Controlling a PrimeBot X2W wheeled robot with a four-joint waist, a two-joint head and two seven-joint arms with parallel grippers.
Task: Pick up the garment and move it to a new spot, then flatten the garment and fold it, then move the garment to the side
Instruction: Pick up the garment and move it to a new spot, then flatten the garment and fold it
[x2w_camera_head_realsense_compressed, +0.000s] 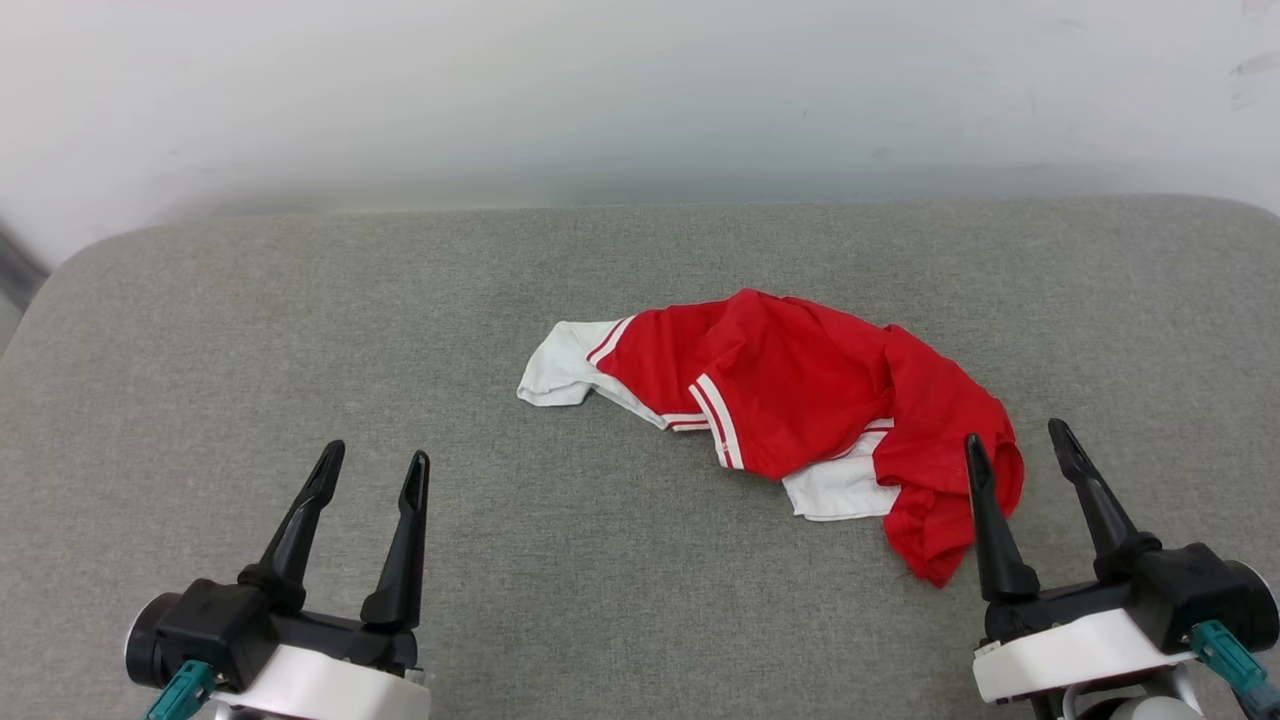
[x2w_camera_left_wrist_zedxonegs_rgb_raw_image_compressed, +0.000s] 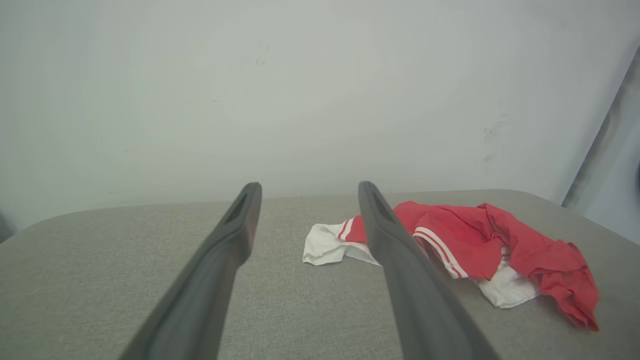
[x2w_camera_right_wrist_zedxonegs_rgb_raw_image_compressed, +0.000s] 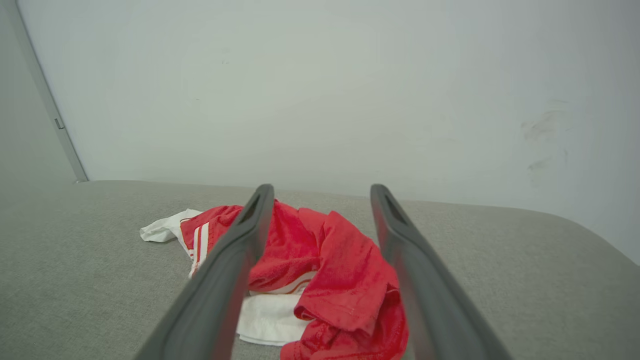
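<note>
Crumpled garment (x2w_camera_head_realsense_compressed: 800, 390) — on grey cushion (x2w_camera_head_realsense_compressed: 300, 330).

I find nothing to read here: the crumpled garment (x2w_camera_head_realsense_compressed: 790, 390) before me shows only red cloth, white cloth and stripes.

— How did the red jersey T-shirt (x2w_camera_head_realsense_compressed: 800, 390) look?
— Crumpled in a heap, one white sleeve sticking out at the left end, red-white striped trim showing.
— Where was it?
— On the grey fabric surface (x2w_camera_head_realsense_compressed: 300, 330), right of centre.
</note>
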